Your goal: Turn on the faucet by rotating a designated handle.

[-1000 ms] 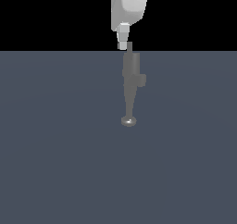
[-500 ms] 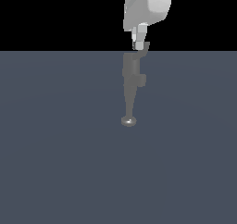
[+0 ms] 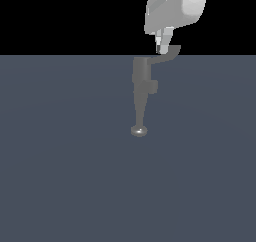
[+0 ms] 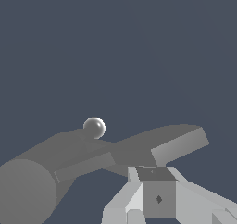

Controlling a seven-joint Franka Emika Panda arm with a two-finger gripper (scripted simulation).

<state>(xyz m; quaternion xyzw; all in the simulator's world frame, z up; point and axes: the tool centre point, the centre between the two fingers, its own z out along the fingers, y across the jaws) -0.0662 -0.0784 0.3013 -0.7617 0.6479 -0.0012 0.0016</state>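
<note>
The matte grey faucet (image 3: 141, 83) stands on the dark grey floor, its cylindrical body tapering down to a shiny rounded spout tip (image 3: 139, 131). A flat grey handle (image 3: 169, 56) juts from the top of the body toward the exterior view's right. My white gripper (image 3: 162, 49) hangs just above and against the handle near its middle, fingers close together. In the wrist view the faucet body (image 4: 41, 172), the shiny tip (image 4: 94, 127) and the handle (image 4: 171, 144) lie just beyond my gripper (image 4: 155, 174), whose fingertips touch the handle's side.
The dark grey floor (image 3: 60, 176) spreads all around the faucet. A black background fills the upper part of the exterior view.
My gripper has moved toward the exterior view's right. The handle has swung out from the faucet body to that side with it.
</note>
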